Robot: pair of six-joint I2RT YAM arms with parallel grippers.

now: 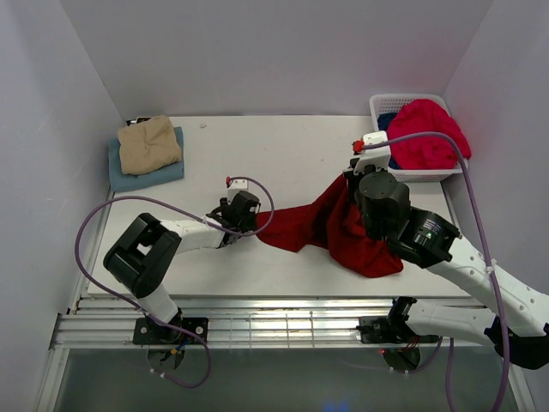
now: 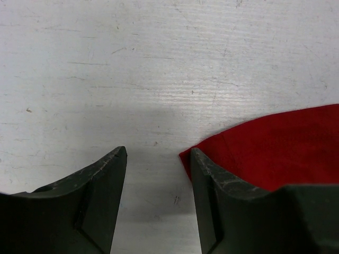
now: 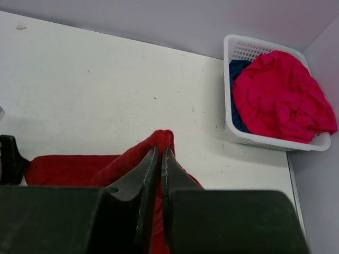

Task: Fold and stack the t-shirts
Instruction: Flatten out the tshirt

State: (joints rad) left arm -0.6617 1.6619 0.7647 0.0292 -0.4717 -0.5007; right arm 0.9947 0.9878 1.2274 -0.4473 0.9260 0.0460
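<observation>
Spreading, I reckon: my right gripper (image 3: 160, 151) clamps the soft dark red cotton t-shirt (image 1: 330, 227); my left gripper (image 2: 158, 153), jaws apart, must pinch its corner.

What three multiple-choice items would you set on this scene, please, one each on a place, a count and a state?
1. Where does the tan shirt lie?
A) on the light blue shirt, far left
B) between the arm bases
C) at the near right edge

2. How many shirts show in the white basket?
A) one
B) two
C) four

3. How is the right end effector?
A) open, holding nothing
B) shut, holding nothing
C) shut on the dark red shirt

Answers:
1 A: the top view shows tan folded on blue at the far left.
2 B: a pinkish-red shirt lies over a deep blue shirt.
3 C: the right wrist view shows its fingers pinching a raised fold of the dark red cloth.
</observation>
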